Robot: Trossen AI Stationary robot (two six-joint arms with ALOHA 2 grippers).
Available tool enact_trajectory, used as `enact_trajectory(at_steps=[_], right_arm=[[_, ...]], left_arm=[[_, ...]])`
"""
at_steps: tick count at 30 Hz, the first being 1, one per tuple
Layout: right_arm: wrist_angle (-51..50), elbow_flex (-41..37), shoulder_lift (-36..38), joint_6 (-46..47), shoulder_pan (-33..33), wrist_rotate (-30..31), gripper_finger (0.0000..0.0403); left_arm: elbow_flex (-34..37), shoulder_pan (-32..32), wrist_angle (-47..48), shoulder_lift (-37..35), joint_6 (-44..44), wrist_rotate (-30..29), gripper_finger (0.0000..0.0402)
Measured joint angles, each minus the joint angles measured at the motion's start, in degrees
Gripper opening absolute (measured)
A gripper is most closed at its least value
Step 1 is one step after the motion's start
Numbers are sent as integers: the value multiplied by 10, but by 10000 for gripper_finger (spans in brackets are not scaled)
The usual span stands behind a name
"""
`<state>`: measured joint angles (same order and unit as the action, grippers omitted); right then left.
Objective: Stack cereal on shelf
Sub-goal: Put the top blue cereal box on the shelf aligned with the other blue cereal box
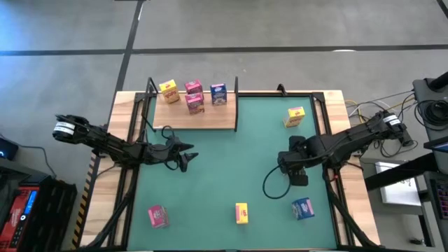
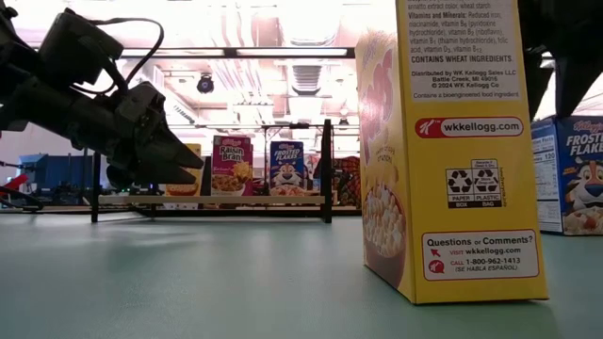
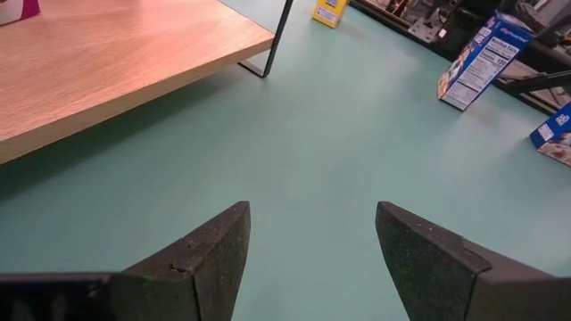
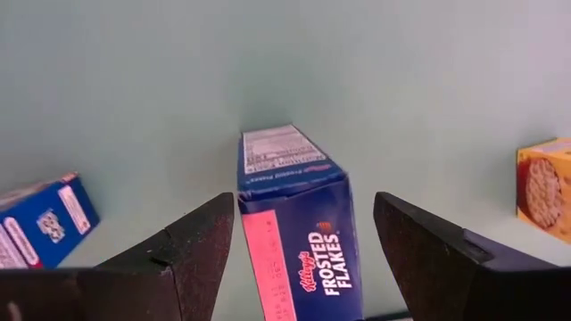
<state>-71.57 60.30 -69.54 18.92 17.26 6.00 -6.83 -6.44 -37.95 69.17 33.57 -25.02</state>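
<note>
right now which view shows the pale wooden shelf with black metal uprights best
High view: the whole pale wooden shelf from above. Low view shows it edge-on, far off; left wrist view only one corner; right wrist view none.

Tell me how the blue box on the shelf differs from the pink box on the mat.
The blue box sits on the shelf; the pink box sits on the mat. The blue box has neighbours; the pink box sits alone. Both are small cereal boxes.
</note>
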Motion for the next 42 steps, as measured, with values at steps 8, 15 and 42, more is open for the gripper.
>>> enact_trajectory(at_steps=[8,15,42], right_arm=[[1,-55,0,1,0,0,260],[12,-82,1,6,0,-1,251],[132,-48,1,-8,0,-20,118]], left_arm=[[0,0,0,0,0,0,227],[0,0,0,0,0,0,227],[0,0,-1,0,0,0,227]])
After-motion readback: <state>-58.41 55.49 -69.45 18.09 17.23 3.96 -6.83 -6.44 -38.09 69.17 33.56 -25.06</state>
